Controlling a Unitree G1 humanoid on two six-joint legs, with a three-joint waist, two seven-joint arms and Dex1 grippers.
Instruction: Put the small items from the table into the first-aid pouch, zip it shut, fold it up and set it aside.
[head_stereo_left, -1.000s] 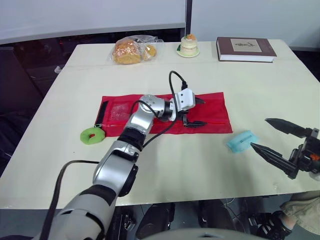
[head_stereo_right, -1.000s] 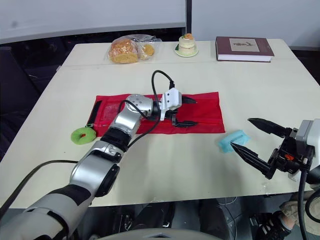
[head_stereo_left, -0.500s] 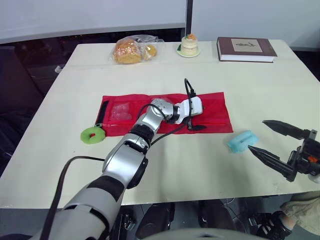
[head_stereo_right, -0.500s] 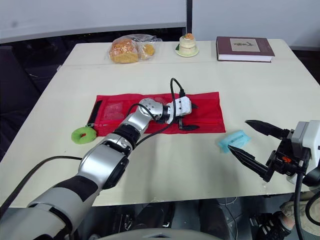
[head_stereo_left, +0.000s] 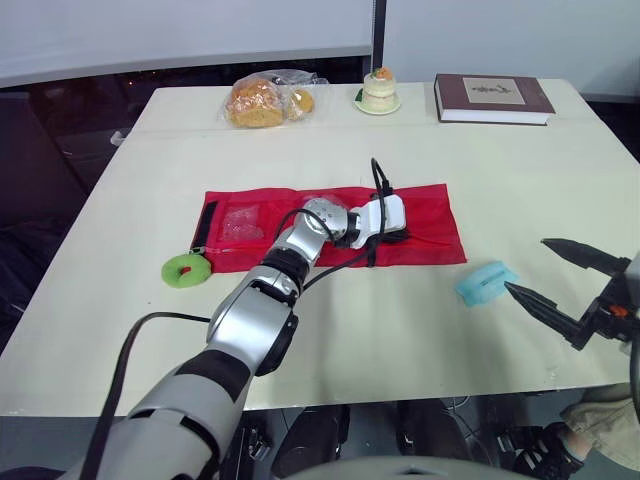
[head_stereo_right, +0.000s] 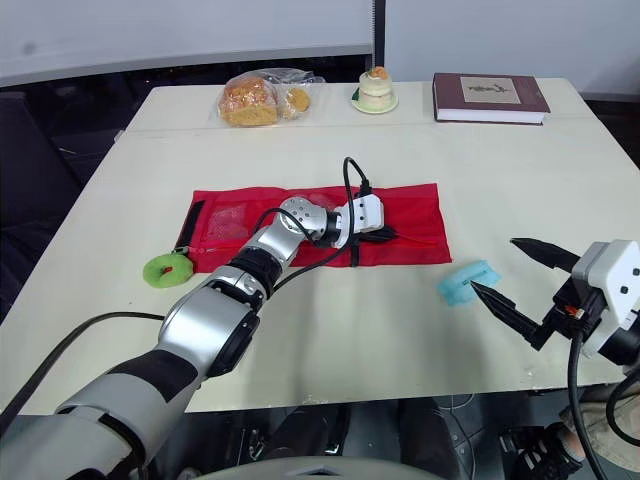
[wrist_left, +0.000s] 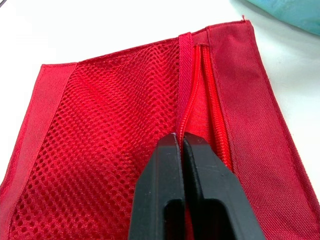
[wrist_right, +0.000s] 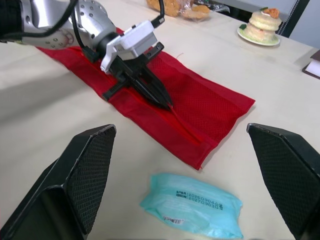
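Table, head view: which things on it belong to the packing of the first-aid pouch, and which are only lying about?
For the job: red pouch, blue packet, green ring, left gripper shut on the pouch's zip, right gripper open beside the packet.
Lying about: bag of bread, small cake, book.

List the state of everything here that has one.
first-aid pouch: unfolded, flat on the table.
left gripper: shut on the pouch at its zipper.
right gripper: open, facing the wipes packet.
wipes packet: on the table, outside the pouch.
green ring: on the table, outside the pouch.
book: closed.
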